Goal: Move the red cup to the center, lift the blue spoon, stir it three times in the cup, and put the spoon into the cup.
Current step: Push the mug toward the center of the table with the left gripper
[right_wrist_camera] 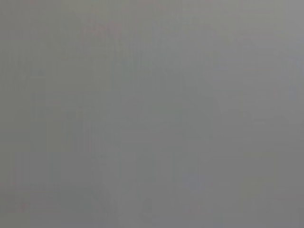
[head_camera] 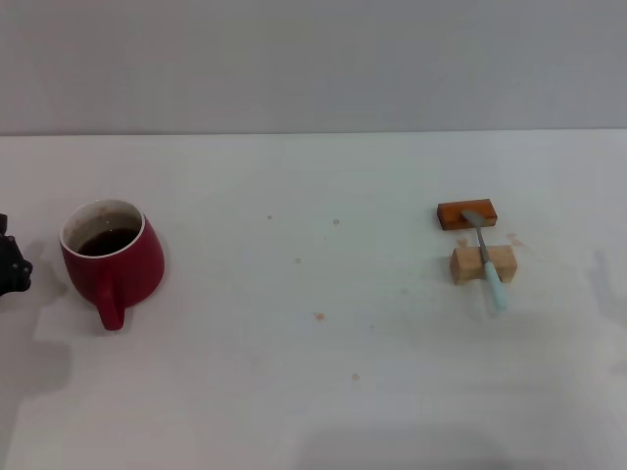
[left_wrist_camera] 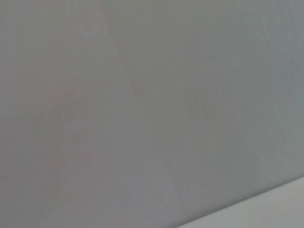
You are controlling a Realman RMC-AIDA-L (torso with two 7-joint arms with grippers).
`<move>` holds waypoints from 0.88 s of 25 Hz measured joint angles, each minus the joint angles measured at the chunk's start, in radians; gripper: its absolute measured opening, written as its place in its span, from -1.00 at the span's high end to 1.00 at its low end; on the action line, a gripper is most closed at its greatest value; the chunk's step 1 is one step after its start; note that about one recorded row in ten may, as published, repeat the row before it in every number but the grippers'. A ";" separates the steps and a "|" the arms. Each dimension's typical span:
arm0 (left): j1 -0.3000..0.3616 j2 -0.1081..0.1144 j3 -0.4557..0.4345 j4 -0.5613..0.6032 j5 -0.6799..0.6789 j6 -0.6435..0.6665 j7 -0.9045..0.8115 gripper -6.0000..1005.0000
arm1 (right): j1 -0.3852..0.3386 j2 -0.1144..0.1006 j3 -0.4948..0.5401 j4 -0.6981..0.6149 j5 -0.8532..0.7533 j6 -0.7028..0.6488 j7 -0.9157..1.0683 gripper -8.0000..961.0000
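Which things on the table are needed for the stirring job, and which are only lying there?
Needed: red cup with dark liquid, on the table's left; blue spoon, on the right; left gripper, at the left edge beside the cup.

Only there: orange-brown block and pale wooden block, propping the spoon.

- Your left gripper [head_camera: 12, 262] sits at the table's [head_camera: 313, 392] left edge, just beside the red cup [head_camera: 111, 257].
- Open tabletop lies between the cup and the blocks.
- The blue spoon [head_camera: 487, 258] rests across the orange-brown block [head_camera: 466, 213] and wooden block [head_camera: 483, 263], which crowd it below.
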 joint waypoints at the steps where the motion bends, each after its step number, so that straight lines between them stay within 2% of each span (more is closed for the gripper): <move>1: -0.014 0.000 0.000 0.006 0.000 -0.017 0.026 0.99 | 0.000 0.000 0.000 0.000 0.000 -0.001 0.000 -0.57; 16: -0.096 0.003 0.018 0.054 0.004 -0.102 0.162 0.96 | -0.004 -0.002 -0.013 -0.001 -0.008 -0.026 0.000 -0.57; 20: -0.100 0.003 0.039 0.055 0.003 -0.104 0.164 0.95 | 0.000 -0.002 -0.021 -0.001 -0.008 -0.027 0.001 -0.57; 22: -0.103 0.003 0.078 0.054 0.004 -0.105 0.165 0.94 | 0.001 -0.002 -0.022 -0.001 -0.008 -0.027 0.001 -0.57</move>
